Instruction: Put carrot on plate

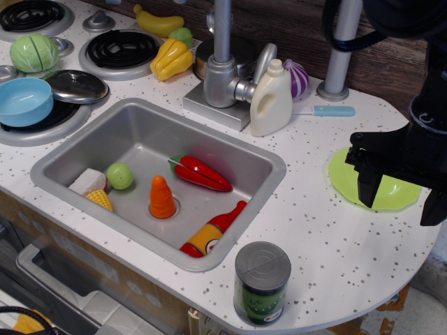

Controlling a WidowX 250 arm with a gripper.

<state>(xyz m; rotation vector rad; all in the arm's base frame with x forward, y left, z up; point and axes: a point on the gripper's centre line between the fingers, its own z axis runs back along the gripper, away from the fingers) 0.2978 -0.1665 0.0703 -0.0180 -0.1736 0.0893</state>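
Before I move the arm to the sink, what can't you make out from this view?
- Plate: the gripper covers its middle and right side.
- Carrot: stands over the sink drain, its base unseen.
- Bottle: its bottom end is hidden by the sink rim.

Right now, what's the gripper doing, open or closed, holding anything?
Gripper: open, empty, over the plate. Carrot sits in the sink.
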